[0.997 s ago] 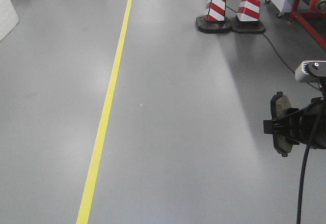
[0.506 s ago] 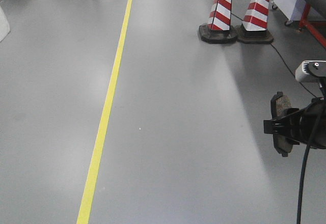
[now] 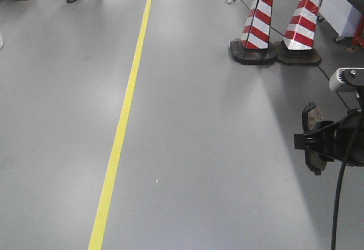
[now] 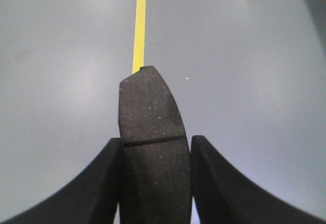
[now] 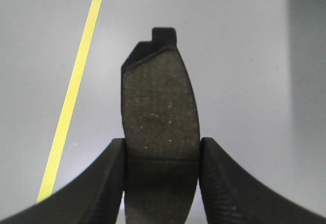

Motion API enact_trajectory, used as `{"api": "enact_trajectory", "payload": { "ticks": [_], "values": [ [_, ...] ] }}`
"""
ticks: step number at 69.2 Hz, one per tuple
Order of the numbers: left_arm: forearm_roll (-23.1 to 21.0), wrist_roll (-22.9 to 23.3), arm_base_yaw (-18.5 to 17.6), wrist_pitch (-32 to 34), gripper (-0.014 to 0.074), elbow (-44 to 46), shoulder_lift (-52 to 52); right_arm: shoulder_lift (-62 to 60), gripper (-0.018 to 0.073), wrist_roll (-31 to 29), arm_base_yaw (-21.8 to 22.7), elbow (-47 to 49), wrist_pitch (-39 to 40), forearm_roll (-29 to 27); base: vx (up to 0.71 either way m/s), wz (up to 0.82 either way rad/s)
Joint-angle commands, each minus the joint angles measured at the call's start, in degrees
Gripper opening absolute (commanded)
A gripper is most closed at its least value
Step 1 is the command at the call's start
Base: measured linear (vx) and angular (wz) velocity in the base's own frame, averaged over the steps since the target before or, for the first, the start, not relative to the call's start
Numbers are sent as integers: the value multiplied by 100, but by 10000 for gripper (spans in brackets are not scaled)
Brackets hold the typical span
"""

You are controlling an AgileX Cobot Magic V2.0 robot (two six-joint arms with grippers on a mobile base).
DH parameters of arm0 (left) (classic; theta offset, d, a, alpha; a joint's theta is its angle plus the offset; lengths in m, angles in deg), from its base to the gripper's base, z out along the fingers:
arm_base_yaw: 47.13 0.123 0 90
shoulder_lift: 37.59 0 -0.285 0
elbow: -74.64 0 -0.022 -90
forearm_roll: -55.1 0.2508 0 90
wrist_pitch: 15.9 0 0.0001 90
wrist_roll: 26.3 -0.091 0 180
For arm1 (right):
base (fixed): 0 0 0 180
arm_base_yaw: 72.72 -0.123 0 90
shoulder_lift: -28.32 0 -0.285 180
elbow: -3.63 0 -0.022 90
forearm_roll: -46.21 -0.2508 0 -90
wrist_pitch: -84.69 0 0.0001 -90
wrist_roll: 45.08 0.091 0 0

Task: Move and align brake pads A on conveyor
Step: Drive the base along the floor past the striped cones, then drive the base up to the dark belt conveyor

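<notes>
Grey painted workshop floor (image 3: 199, 148) fills every view and no conveyor shows, so neither arm can be called nearer. The left gripper (image 4: 155, 140) clamps a grooved dark grey brake pad (image 4: 150, 109), the right gripper (image 5: 161, 140) a tabbed brown brake pad (image 5: 160, 99), both long axes toward 12 o'clock. Since half a second ago, the red-white striped cones (image 3: 259, 28) have slid toward 5 o'clock.

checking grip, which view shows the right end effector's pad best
Right wrist view: the brake pad is face-on in the right end effector. Front view shows it small, partly hidden; left wrist view, only another pad.
</notes>
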Motion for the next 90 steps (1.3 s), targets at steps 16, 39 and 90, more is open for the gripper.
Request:
{"api": "enact_trajectory", "payload": {
  "ticks": [16, 39, 90],
  "values": [
    [19, 13, -38, 438, 163, 154, 33, -139, 67, -67, 12, 170, 424, 14, 59, 1],
    [19, 13, -38, 437, 163, 154, 28, -139, 67, -67, 12, 170, 424, 14, 61, -5],
    [19, 13, -38, 434, 163, 154, 34, -139, 67, -67, 12, 170, 423, 14, 60, 1]
  ]
}}
